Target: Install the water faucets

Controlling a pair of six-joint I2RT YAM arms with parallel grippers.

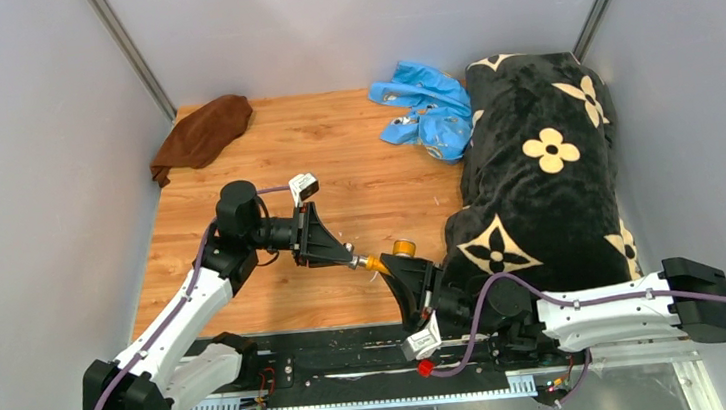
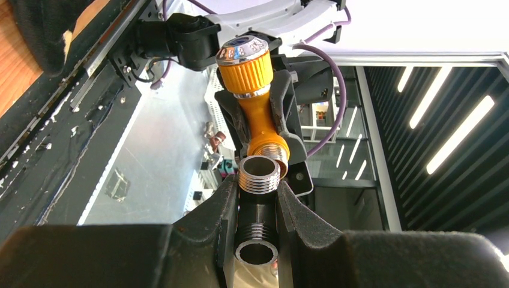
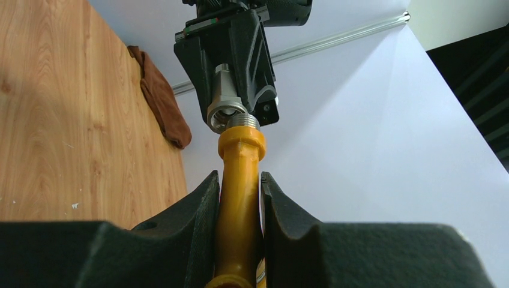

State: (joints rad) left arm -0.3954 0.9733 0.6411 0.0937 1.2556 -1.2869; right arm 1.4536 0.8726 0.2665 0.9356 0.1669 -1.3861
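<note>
Glossy orange spout; shiny threaded metal fitting; matt wood table.

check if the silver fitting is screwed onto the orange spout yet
Not joined: the silver fitting has its open end beside the orange spout, offset from its threaded tip.

The tap spout is orange-yellow with a shiny silver cap, and the threaded fitting is plain silver-grey. The fingers are black. The table shows pale wood grain. A cloth is brown, a bag bright blue, and a blanket black — patterned with cream flowers.
</note>
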